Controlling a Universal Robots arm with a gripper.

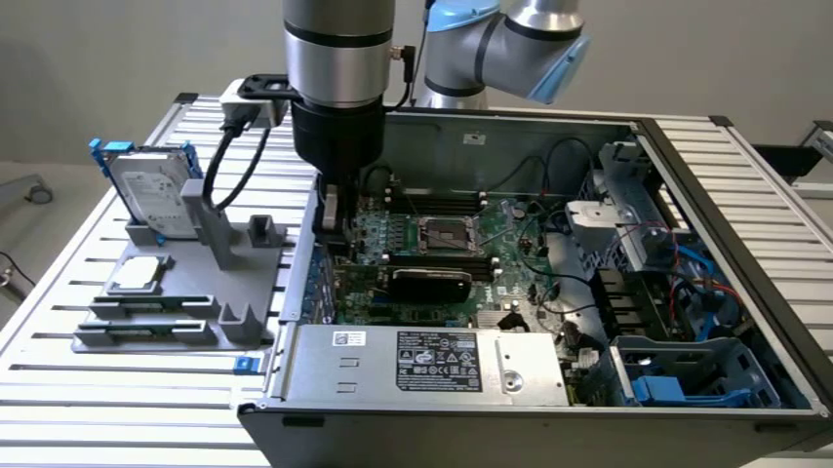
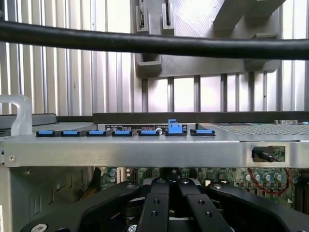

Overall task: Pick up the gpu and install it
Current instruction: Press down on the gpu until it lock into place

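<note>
Down inside the open computer case (image 1: 677, 175), by its wall, the gripper (image 1: 334, 222) has its fingers (image 2: 166, 205) pressed together and empty, while the gpu (image 1: 431, 283) sits apart from it, further in on the green board (image 1: 443, 234) with its black cover up.

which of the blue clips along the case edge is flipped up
The sixth blue clip counting from the handle end. It stands raised above the case edge, while the other clips in the row lie flat.
</note>
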